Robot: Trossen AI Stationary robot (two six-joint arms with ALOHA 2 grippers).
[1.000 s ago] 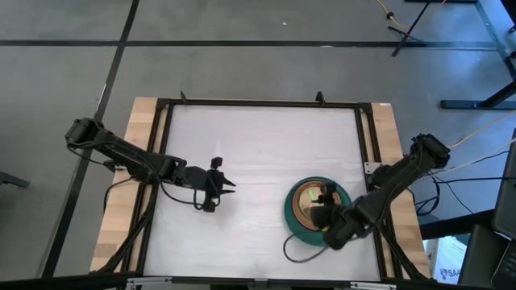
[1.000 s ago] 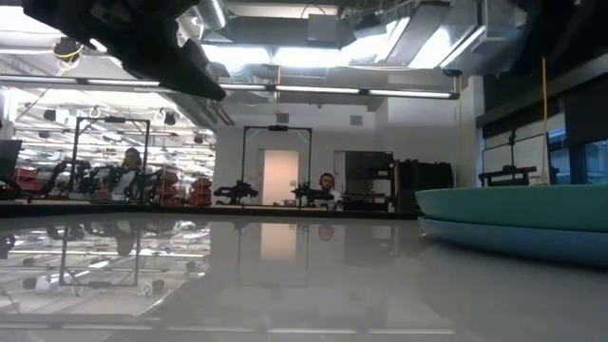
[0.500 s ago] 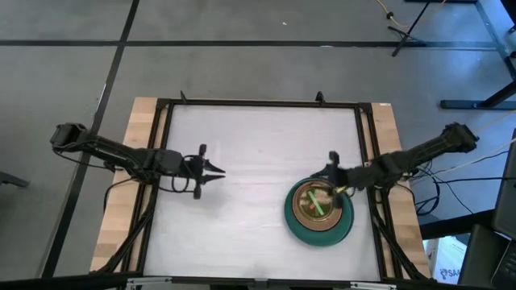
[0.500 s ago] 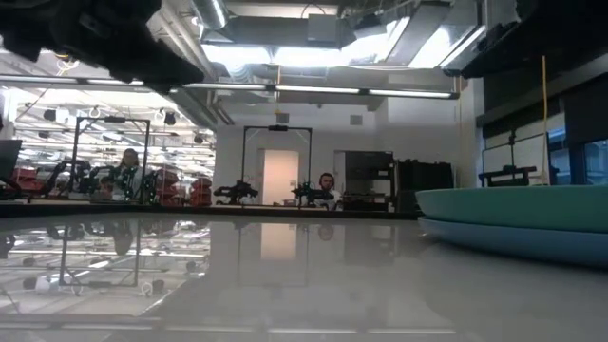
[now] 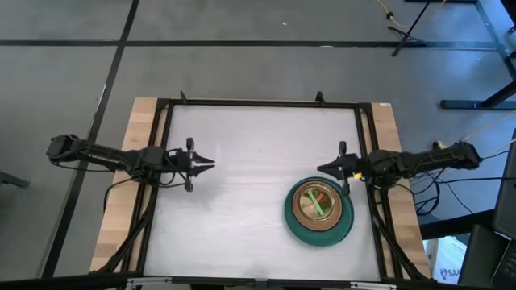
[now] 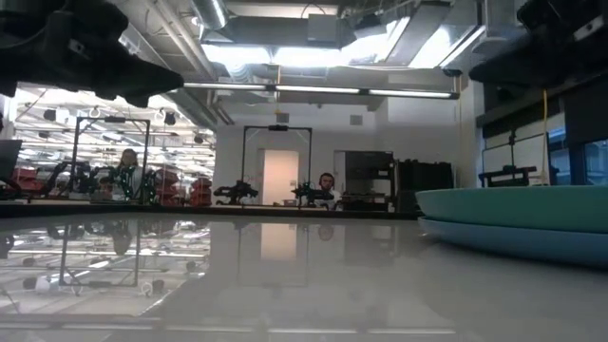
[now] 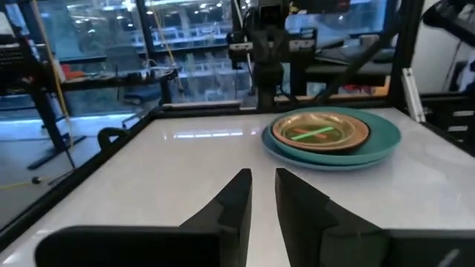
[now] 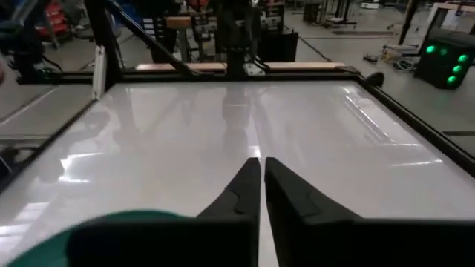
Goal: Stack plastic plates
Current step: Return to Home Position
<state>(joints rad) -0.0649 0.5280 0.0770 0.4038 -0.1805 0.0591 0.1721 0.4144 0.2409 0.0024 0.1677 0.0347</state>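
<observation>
Tabletop: plate stack apart from jaws, nearer right arm than left arm; right jaws seemingly clenched, left jaws slightly open.

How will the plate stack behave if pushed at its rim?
The plate stack probably slides rather than tips: low, wide, on a glossy table. The orange-tan plate sits nested inside the teal one, so it likely stays put.

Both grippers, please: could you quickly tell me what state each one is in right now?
Left gripper: slightly open, holding nothing.
Right gripper: closed, holding nothing.
</observation>
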